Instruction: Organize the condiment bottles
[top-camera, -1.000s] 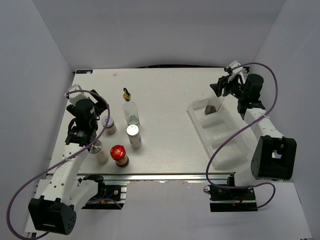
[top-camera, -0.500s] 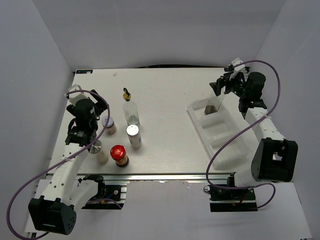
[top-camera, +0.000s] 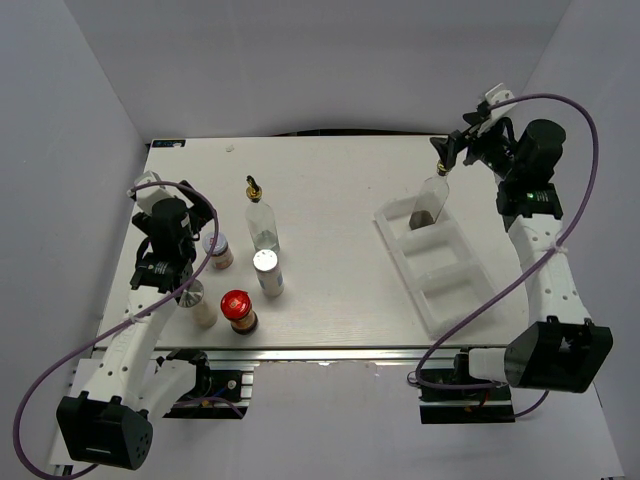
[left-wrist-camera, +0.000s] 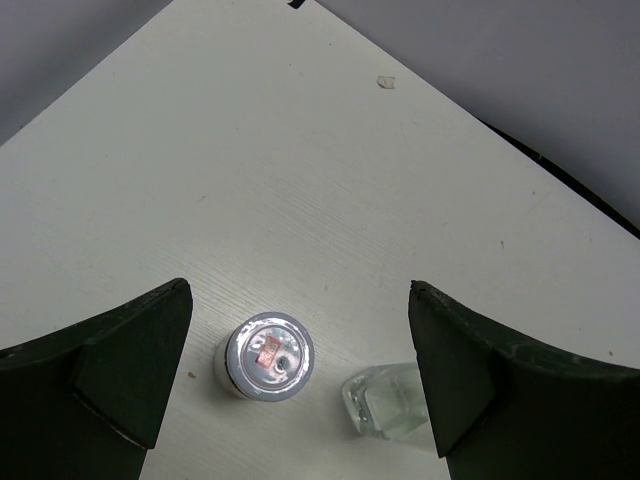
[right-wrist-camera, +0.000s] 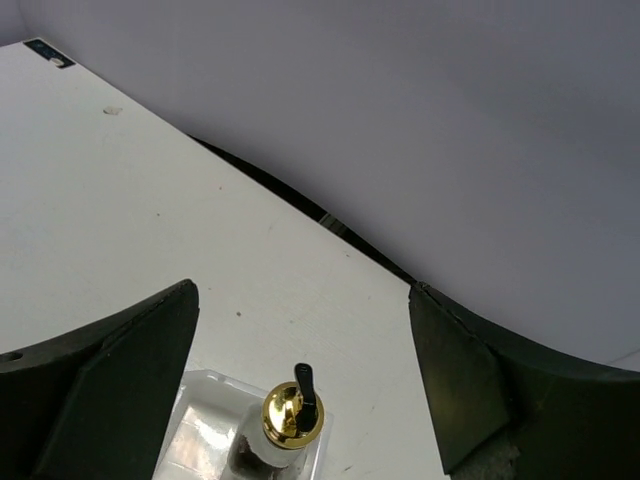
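Left gripper (left-wrist-camera: 295, 385): held spread; white-lidded jar (left-wrist-camera: 268, 357) is seen below, upright, between its fingers (left-wrist-camera: 120, 380).
Right gripper (right-wrist-camera: 300, 385): held spread above tall bottle (right-wrist-camera: 291, 416), stood in tray (top-camera: 441, 303).

Left gripper (top-camera: 200, 215) and right gripper (top-camera: 450, 156) both hover, fingers spread wide.

One glass bottle (top-camera: 428, 200) stands in the far compartment of the white tray (top-camera: 450, 285); the red-lidded jar (top-camera: 238, 310) is well left of the tray.
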